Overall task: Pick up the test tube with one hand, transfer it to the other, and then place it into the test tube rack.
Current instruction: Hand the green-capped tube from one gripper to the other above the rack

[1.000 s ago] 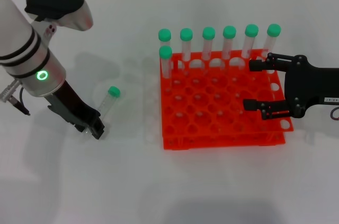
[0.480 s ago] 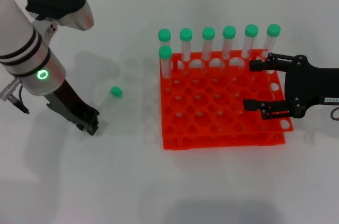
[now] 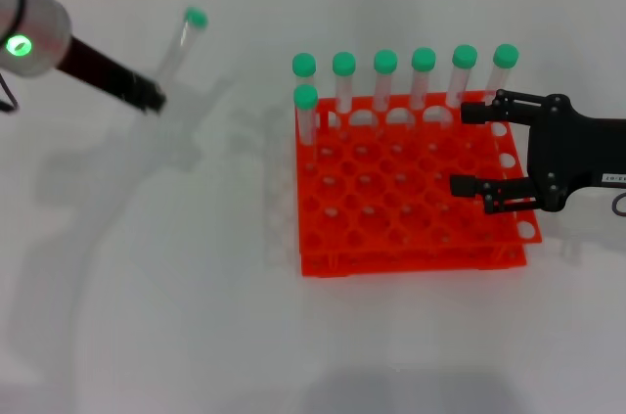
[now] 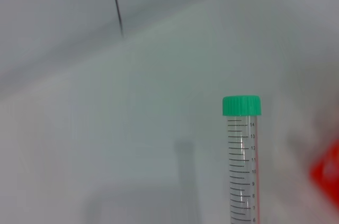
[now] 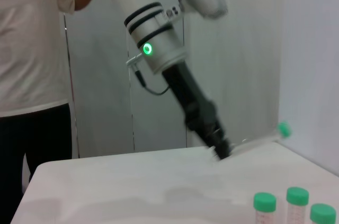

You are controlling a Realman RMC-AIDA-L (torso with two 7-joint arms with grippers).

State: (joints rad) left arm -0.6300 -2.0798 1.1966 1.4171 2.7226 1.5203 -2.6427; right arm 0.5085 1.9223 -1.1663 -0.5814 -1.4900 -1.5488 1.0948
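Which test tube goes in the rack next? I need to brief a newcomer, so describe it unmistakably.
Start at the orange test tube rack and look far to its left, where the left gripper is raised above the white table. It holds the test tube by its lower end. Unlike the seven green-capped tubes standing in the rack, this one is held in the air, tilted.

Clear test tube (image 4: 241, 166) with green cap and black graduation marks. Bright orange rack (image 3: 411, 189), right of centre. Black gripper (image 3: 494, 150), far right.
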